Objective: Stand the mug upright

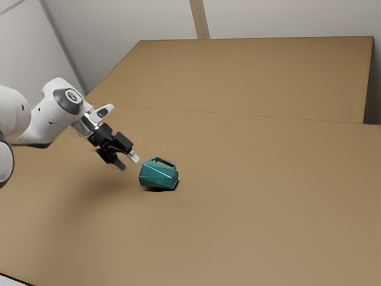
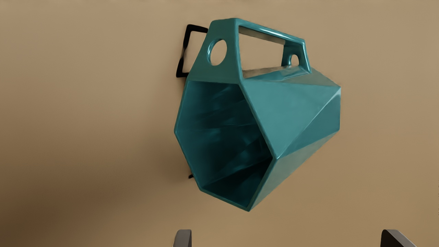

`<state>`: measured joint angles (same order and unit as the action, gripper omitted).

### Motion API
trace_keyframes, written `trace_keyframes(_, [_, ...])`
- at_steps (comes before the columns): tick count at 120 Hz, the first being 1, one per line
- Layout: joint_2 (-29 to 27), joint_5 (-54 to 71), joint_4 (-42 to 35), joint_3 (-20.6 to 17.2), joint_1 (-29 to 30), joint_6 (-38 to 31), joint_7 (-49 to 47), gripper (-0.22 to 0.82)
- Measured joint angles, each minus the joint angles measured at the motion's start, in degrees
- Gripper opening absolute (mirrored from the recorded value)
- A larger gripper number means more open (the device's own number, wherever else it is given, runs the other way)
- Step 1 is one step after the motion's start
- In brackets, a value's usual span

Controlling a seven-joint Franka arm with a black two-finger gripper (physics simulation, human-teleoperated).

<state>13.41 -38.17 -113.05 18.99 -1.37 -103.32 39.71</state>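
In the exterior view my gripper is held above the table, just to the exterior view's left of the teal mug. The faceted mug lies on its side, its handle on the upper side. Seen in the wrist view, the mug has its open mouth turned toward my hand, and its base points away. My gripper is open, its fingertips wide apart with nothing between them and not touching the mug. The mug's underside is hidden.
The brown tabletop extends around the mug, with a thin seam across its far part. A pale wall with a wooden strip stands behind the table. The mug's dark shadow lies beside it.
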Motion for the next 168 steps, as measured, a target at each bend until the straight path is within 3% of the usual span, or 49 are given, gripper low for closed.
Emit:
trace_keyframes(153, [5.0, -17.3, -3.6, -0.4, -0.2, -0.2, 15.4, 0.60])
trace_keyframes(168, [5.2, -17.9, -3.6, -0.4, -0.2, -0.1, 16.2, 0.55])
